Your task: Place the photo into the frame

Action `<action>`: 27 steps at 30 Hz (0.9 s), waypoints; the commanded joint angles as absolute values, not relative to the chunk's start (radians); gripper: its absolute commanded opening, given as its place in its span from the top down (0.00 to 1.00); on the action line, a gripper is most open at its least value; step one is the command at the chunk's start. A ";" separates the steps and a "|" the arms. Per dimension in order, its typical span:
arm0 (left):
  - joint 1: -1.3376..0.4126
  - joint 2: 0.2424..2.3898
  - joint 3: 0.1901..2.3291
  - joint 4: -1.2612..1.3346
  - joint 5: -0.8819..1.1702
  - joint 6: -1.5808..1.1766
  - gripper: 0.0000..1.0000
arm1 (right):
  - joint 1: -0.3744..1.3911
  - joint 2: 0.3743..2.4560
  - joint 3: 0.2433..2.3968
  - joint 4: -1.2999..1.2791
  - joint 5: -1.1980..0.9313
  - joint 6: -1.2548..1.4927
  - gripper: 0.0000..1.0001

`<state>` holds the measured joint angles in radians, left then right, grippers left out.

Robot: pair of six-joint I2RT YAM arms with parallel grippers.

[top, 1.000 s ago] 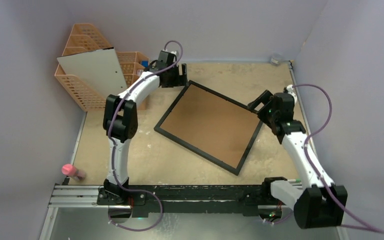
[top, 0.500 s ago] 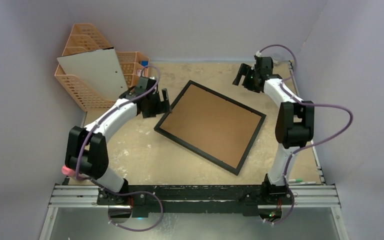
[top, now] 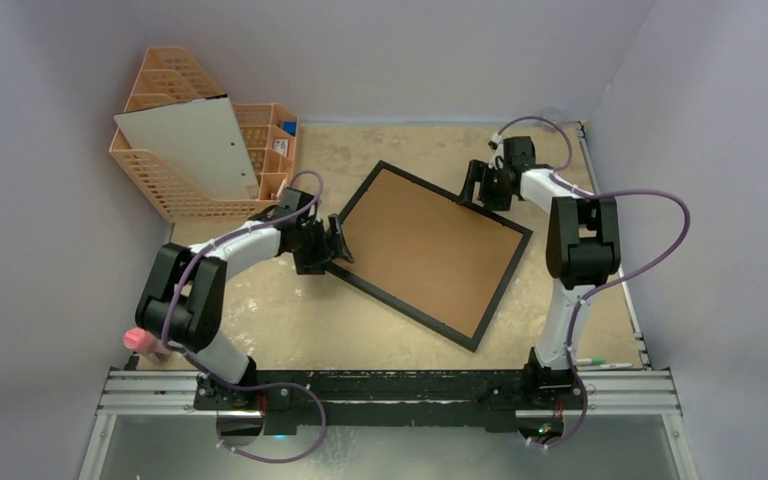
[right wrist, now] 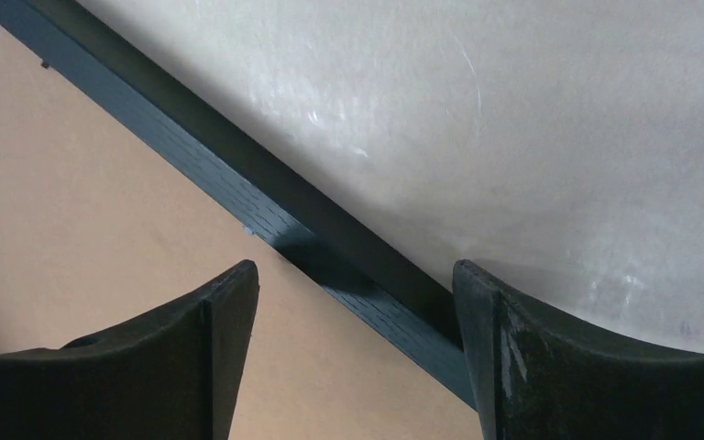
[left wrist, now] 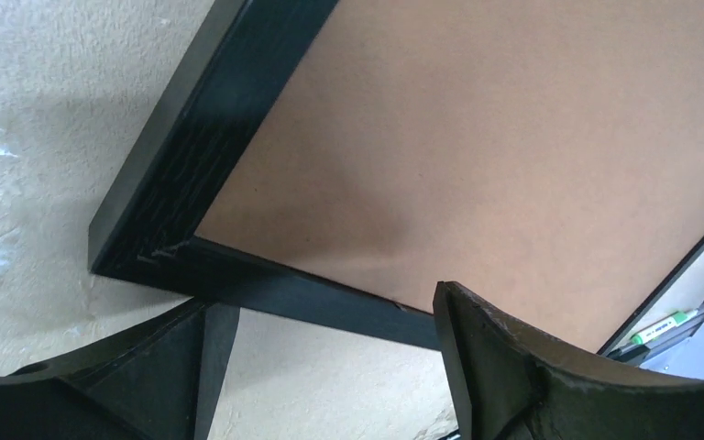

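- Shows the frame lying flat on the table, turned askew like a diamond, brown back upward inside the thin black border.
- Places the left gripper at the frame's left corner, low over the border.
- In the left wrist view, presents the left gripper with jaws spread wide: one finger over bare table just outside the frame, the other over the brown back, the black edge running across the gap between them.
- Pinches nothing there; cannot tell whether either finger touches the border.
- Places the right gripper over the far edge that runs toward the frame's right corner.
- In the right wrist view, presents the right gripper likewise spread apart: one finger above the brown back, the other above the table, the dark border of the frame passing diagonally between them, ungripped.
- Sets an orange basket at the far left of the table, apart from the frame, with a white board leaning in it.
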<state>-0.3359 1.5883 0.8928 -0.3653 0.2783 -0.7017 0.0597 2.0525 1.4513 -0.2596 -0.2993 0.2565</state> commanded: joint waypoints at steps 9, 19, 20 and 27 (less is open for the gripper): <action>-0.332 1.849 1.114 -0.280 0.368 -0.666 0.44 | 0.064 1.739 1.106 -0.171 -0.411 0.409 0.34; -0.331 1.940 1.184 -0.104 0.420 -0.683 0.53 | 0.064 1.554 0.869 -0.052 -0.323 0.531 0.39; -0.331 1.948 1.193 -0.082 0.421 -0.699 0.53 | 0.064 1.541 0.878 -0.053 -0.308 0.531 0.39; -0.327 1.968 1.297 -0.144 0.317 -0.679 0.54 | 0.153 1.541 1.024 -0.064 -0.401 0.487 0.33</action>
